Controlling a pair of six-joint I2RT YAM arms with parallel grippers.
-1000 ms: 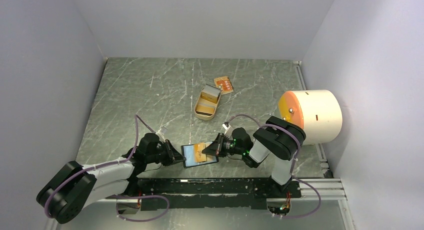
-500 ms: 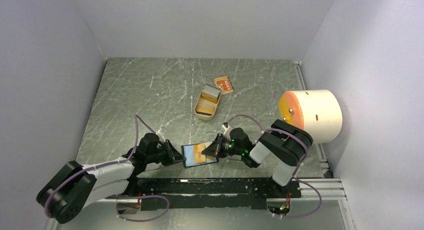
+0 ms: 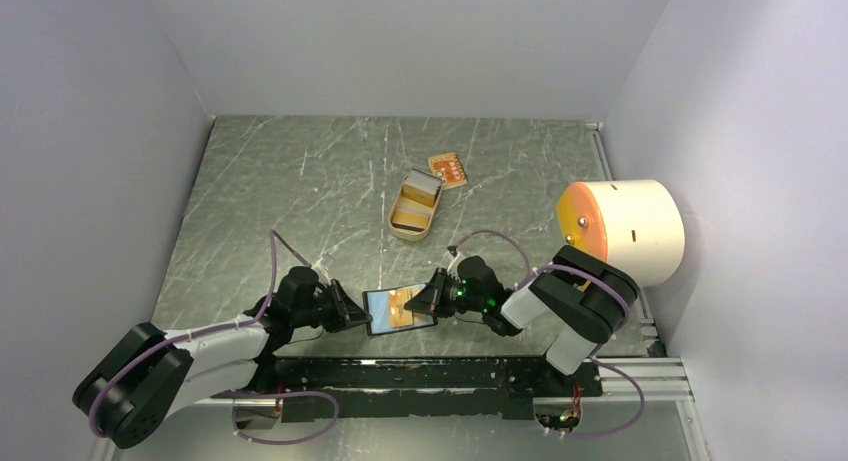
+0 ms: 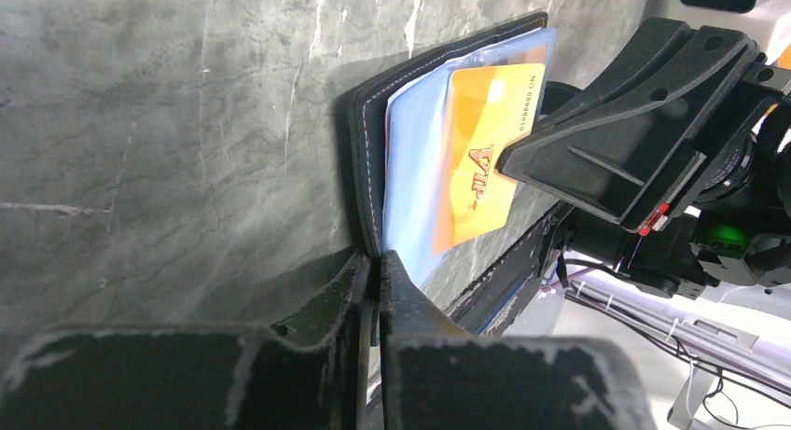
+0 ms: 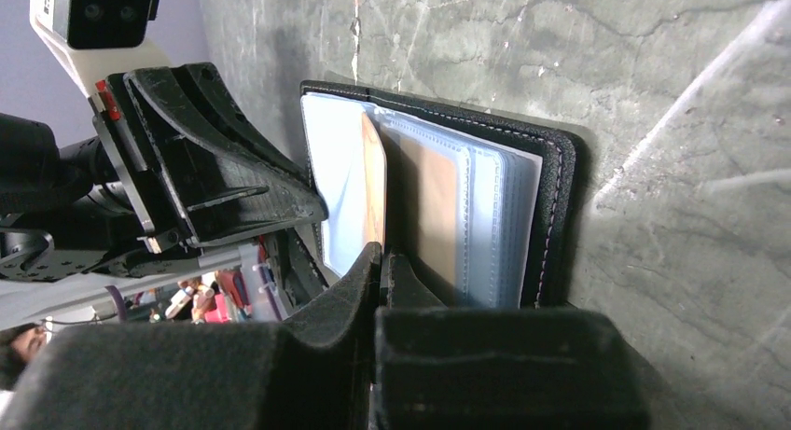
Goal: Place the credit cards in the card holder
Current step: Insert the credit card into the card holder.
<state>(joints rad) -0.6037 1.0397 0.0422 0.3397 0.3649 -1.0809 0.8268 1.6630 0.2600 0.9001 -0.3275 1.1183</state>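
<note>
Orange card [image 4: 480, 169] pinched in R gripper [image 5: 381, 260], over holder [image 4: 359, 122]

Open tan-gold tin [image 3: 408, 219] mid-table on green marbled tabletop [image 3: 280, 191]; white cylinder [image 3: 640, 231], orange-faced, at right edge.

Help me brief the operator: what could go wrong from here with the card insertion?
The right gripper pinches the orange VIP card by one edge only; it might twist or ride over the blue sleeves instead of entering a pocket. The left gripper clamps just the card holder at its edge, so the push may pivot the holder or pull it free.
</note>
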